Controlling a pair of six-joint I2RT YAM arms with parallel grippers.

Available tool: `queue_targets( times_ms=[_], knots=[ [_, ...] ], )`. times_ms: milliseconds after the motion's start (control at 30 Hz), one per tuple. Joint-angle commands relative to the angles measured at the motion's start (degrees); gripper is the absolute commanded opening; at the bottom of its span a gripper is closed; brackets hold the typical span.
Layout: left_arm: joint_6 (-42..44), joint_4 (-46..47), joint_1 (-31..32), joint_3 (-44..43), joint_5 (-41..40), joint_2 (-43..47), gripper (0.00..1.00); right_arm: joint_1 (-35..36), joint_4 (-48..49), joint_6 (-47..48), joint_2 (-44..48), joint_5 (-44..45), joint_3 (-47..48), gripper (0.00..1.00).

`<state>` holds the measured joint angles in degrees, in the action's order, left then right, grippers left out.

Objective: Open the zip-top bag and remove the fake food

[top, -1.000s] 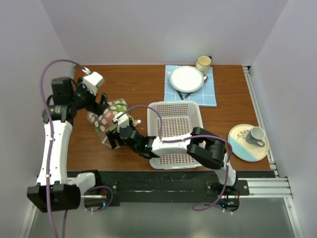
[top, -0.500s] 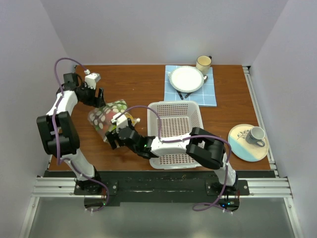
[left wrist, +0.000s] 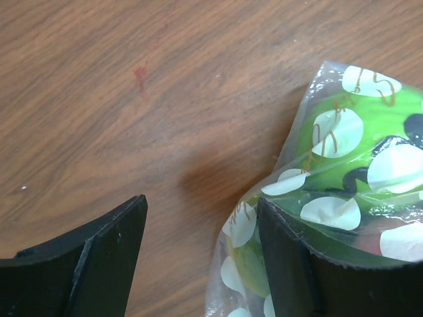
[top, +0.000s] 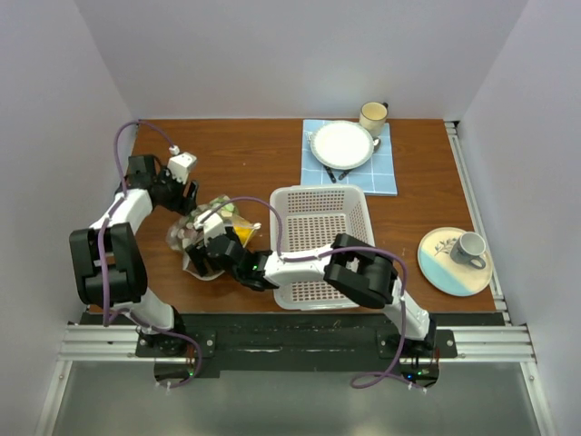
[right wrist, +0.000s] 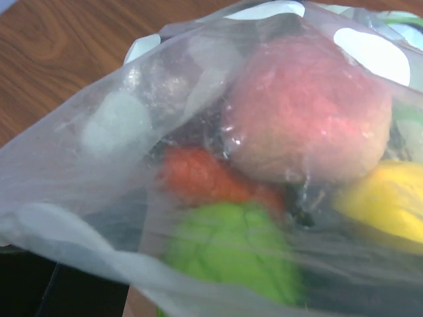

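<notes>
The zip-top bag [top: 192, 234], green with white dots, lies crumpled on the wooden table left of the basket. In the right wrist view its clear film [right wrist: 99, 125] fills the frame, with fake food inside: a pink peach [right wrist: 307, 109], an orange carrot [right wrist: 198, 177], a green piece [right wrist: 231, 254] and a yellow pear [right wrist: 390, 198]. My right gripper [top: 211, 253] is at the bag's near side and is still wide open, just starting to close; its fingers are almost hidden. My left gripper [left wrist: 201, 254] is open at the bag's far end [left wrist: 344, 152], with a bag corner against its right finger [left wrist: 297, 264].
A white perforated basket [top: 322, 192] stands right of the bag. A white plate [top: 342, 143] on a blue cloth [top: 386, 174] and a mug [top: 373, 113] sit at the back. A cup [top: 470, 245] on a plate [top: 443, 270] is at the right.
My left arm has swung down from a raised pose, and its gripper now sits low at the bag's far end. The bag has shifted nearer and crumpled more.
</notes>
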<state>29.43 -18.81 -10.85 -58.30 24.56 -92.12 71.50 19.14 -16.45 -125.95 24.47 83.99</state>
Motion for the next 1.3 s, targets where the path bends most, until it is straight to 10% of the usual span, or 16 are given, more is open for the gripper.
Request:
queue_targets(
  times_ms=[0,233,500,900,1267],
  knots=[
    [5.2,-3.52,0.22,4.86,-2.58,1.85,0.72,0.3,-2.43,-1.74,-0.26,-0.3,1.19,0.85],
    [5.55,1.13,-1.36,6.1,-8.38,2.21,0.64,1.35,-5.15,-2.28,5.27,0.4,-6.02,0.77],
    [3.79,1.24,-11.02,-4.88,-11.38,-6.05,0.24,2.24,-12.44,-1.13,6.6,0.41,-4.71,0.8],
    [1.95,-7.99,-13.23,-10.33,-1.2,1.67,0.27,2.24,-11.84,3.25,3.27,-3.19,2.83,0.4],
    [2.12,-16.34,-14.55,-15.53,4.44,3.17,0.34,-0.4,-15.8,0.81,-3.61,-7.94,14.29,0.36]
  ],
)
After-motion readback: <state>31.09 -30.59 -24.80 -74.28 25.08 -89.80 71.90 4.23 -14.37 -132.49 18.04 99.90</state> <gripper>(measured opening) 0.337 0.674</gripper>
